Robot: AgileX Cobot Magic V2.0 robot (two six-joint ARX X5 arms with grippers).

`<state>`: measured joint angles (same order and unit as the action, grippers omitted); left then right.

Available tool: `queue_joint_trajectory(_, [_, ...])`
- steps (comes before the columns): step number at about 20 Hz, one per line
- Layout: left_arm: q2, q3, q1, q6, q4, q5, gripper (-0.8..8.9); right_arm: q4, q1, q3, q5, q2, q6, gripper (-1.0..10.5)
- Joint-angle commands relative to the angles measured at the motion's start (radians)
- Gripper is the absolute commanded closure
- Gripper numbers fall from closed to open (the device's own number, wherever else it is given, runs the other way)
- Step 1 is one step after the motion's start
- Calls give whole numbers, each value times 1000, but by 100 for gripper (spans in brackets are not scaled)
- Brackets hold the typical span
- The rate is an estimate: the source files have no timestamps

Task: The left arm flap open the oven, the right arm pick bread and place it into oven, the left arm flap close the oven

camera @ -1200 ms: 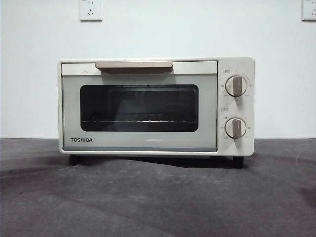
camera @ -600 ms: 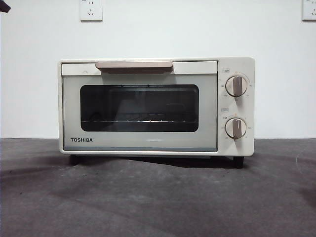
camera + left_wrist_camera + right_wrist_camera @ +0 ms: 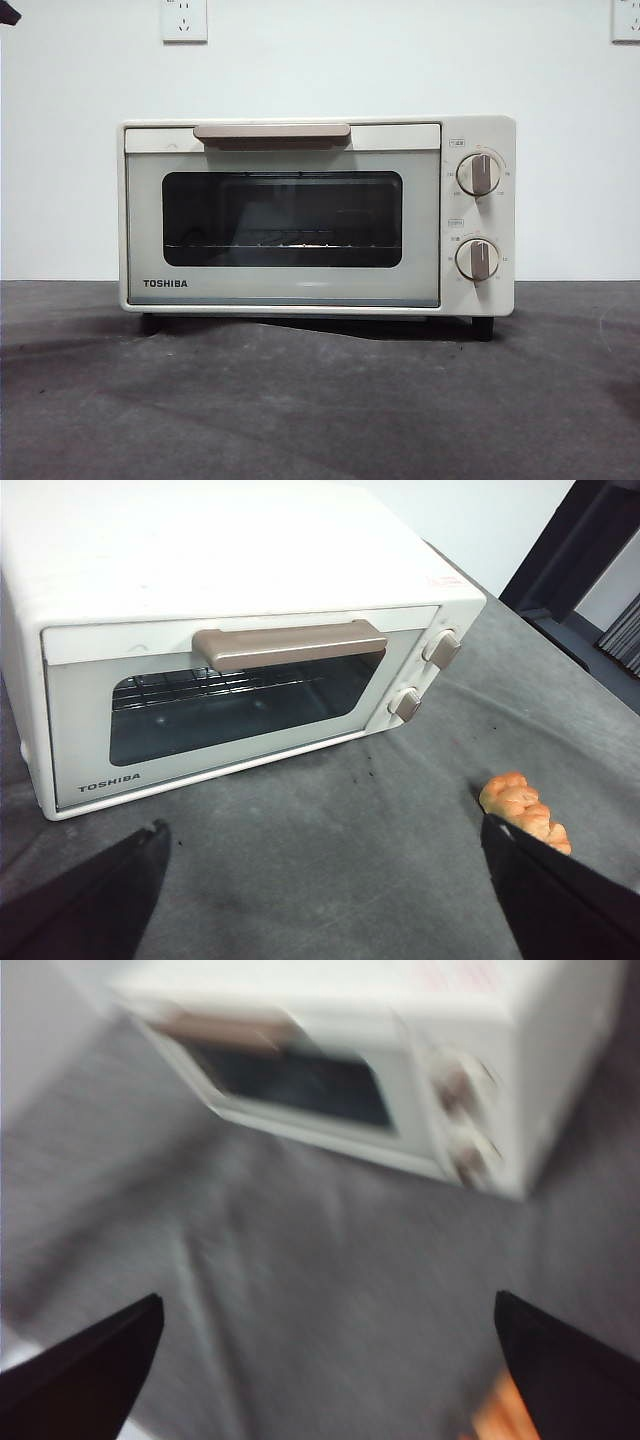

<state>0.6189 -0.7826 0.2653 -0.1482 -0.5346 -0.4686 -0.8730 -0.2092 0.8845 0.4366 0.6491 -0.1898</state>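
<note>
Almost nothing has shifted in the front view since a second ago: only a black tip [image 3: 8, 12] has come into the top left corner and stayed, while the oven [image 3: 316, 215] sits as before, door shut.

Nearest, the left gripper [image 3: 325, 900] hangs above the worktop [image 3: 330, 860] with its jaws spread wide and empty, facing the door; that suits a first reach for the handle [image 3: 288, 645], which is not yet touched. The bread [image 3: 523, 810] lies on the worktop just beside one jaw, well apart from the oven on its knob side, likely left there for the other arm.

The right gripper [image 3: 325, 1380] is likewise wide open and holds nothing. Its view is badly blurred; an orange smear at the edge may be the bread. Farther off, a wire rack [image 3: 200, 687] shows through the glass; the cavity behind is dim.
</note>
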Motion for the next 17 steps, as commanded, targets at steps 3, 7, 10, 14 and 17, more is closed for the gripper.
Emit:
queue_joint_trajectory(3, [8, -16, 4, 1, 10, 0, 313, -141, -4, 14, -117, 126, -60, 369])
queue_joint_trajectory(7, [8, -16, 4, 2, 10, 0, 313, -198, -5, 6, -185, 236, -60, 369])
queue_joint_trajectory(10, [8, -16, 4, 2, 10, 0, 313, -167, -5, -42, -225, 352, -60, 371])
queue_joint_trajectory(14, [8, -15, 4, 2, 10, 2, 314, -40, -5, -132, -258, 482, -70, 412])
queue_joint_trajectory(17, [8, -15, 4, 2, 10, 6, 313, 29, -6, -142, -258, 573, -73, 412])
